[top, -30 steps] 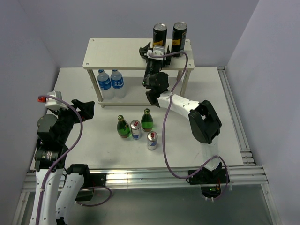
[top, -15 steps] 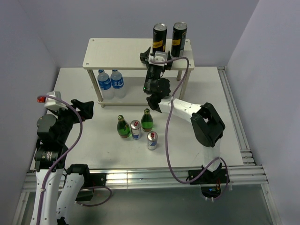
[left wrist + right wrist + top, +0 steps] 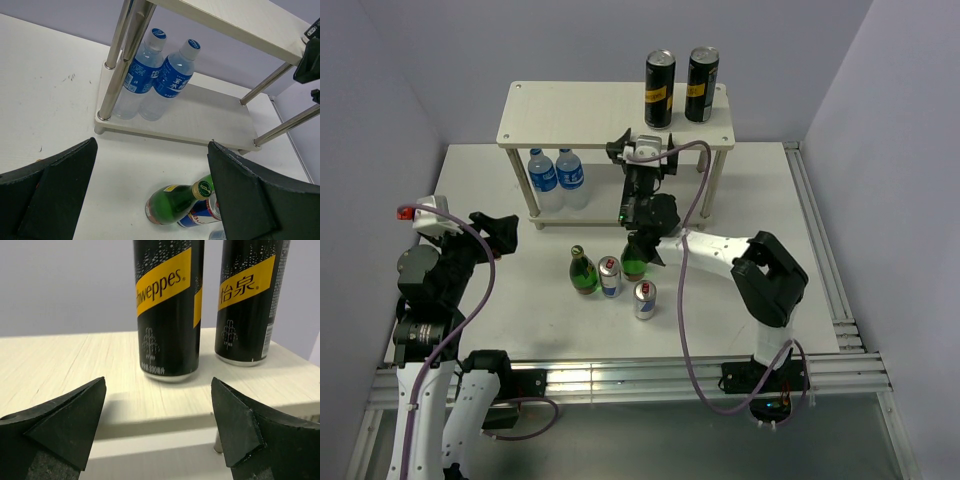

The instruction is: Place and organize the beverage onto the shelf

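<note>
Right end effector (image 3: 640,150) has backed away from the black cans since the earlier frame. It now sits lower, just in front of the front edge of the shelf (image 3: 570,112), fingers spread wide with nothing between them. The left end effector (image 3: 498,230) is well off the shelf's front-left corner, also open and empty. On the top board at the shelf's right end, the first black can (image 3: 660,88) and second black can (image 3: 701,83) stand upright, side by side with a gap. Water bottles (image 3: 556,172) are on the lower board at its left end; they are shelved drinks too. On the tabletop (image 3: 770,220) in front of the shelf is a tight group: green bottles (image 3: 583,272), one partly behind the right arm, and slim silver-blue cans (image 3: 609,277). Judgement: four of eight drinks shelved, four left.
</note>
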